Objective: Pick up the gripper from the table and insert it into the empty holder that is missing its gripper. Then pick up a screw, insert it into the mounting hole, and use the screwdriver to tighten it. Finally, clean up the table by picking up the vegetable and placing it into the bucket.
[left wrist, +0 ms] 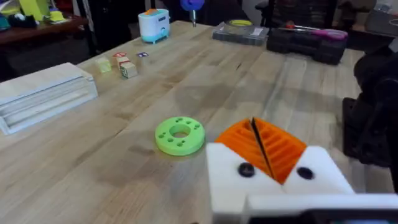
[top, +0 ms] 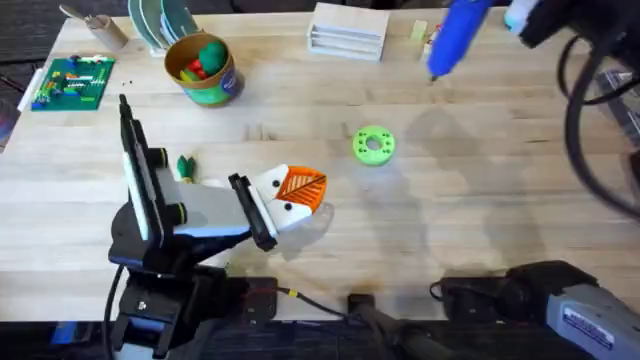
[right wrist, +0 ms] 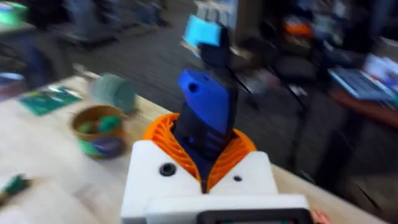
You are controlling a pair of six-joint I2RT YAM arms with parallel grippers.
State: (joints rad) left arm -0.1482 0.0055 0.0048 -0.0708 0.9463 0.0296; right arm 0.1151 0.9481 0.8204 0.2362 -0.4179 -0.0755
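**Two arms, one holding the driver aloft**

Two end effectors in play. R end effector [right wrist: 208, 165] is up high over the far right of the desk [top: 480, 200], its white fingers w/ orange ribbed pads [right wrist: 163, 134] clamped tight around the blue screwdriver [right wrist: 208, 118]. From overhead the screwdriver [top: 455, 35] hangs tilted, slim tip pointing down toward the desk, not touching it.

L end effector [top: 297, 195] sits low near mid-desk, orange pads [left wrist: 264, 146] pressed together w/ just a thin dark line between them, nothing gripped as far as I can see. Two dark screw heads show on its white finger mounts [left wrist: 273, 180].

Bright green disc w/ holes [top: 374, 144] lies flat just beyond the L end effector, apart from it; same disc [left wrist: 180, 135] is close ahead in the left wrist view.

Vegetable [top: 185, 166], small & dark green, lies on the desk beside the L arm's dark link, well short of the bucket [top: 205, 68]. Bucket stands upright at far left-centre, green sides, tan rim, w/ red, orange & green toy pieces inside. Right wrist view catches the bucket [right wrist: 98, 134] too.

Also around: green toy-brick baseplate [top: 72, 82] far left, white tray stack [top: 348, 30] at the far edge, small blocks [left wrist: 121, 64] near it.
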